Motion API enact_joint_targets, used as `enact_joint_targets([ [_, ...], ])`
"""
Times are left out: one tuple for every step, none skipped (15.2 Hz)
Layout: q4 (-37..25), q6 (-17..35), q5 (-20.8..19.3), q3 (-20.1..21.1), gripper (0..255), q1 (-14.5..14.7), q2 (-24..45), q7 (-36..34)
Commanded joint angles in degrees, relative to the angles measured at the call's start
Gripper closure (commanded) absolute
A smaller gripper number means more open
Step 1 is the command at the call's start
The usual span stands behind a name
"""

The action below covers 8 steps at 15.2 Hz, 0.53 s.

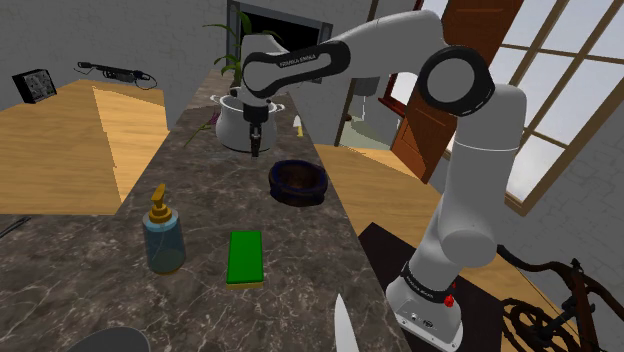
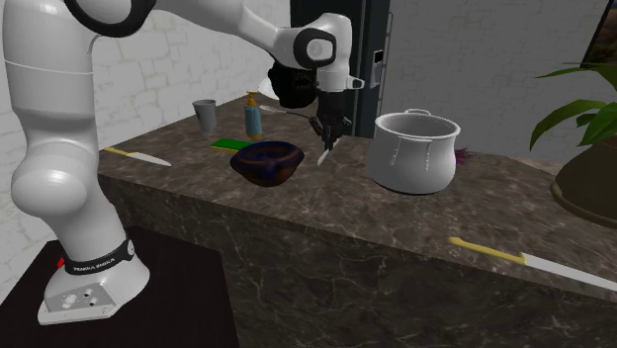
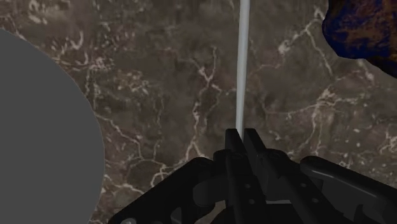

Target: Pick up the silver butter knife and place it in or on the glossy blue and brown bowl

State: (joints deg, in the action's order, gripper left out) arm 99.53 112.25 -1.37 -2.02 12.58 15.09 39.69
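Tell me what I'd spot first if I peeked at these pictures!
The big white robot arm, rising from its stand at the shoulder view's lower right, grabs the eye first. Its black pincer is shut on a thin silver butter knife, between the pale pot and the dark blue-brown bowl on the marble counter.

In the wrist view, the knife (image 3: 241, 63) runs off the edge. The pot (image 3: 38, 127) and the bowl (image 3: 359, 28) across from the pot are cut off too.
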Motion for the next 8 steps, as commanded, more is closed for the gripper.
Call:
enact_joint_targets([
  [-0.8, -1.5, 0.0, 0.0, 255, 0.1, -0.6, -0.1],
  [-1.4, -2.2, 0.0, 0.0, 255, 0.1, -0.8, -0.1],
  [-1.9, -2.9, 0.0, 0.0, 255, 0.1, -0.9, 0.0],
  [-2.5, -3.6, 0.0, 0.0, 255, 0.1, -1.1, 0.0],
  [-3.0, -4.3, 0.0, 0.0, 255, 0.1, -1.3, 0.0],
  [-3.6, -5.0, 0.0, 0.0, 255, 0.1, -1.4, 0.0],
  [-4.2, -5.8, 0.0, 0.0, 255, 0.1, -1.5, 0.0],
  [-4.8, -6.5, 0.0, 0.0, 255, 0.1, -1.6, 0.0],
])
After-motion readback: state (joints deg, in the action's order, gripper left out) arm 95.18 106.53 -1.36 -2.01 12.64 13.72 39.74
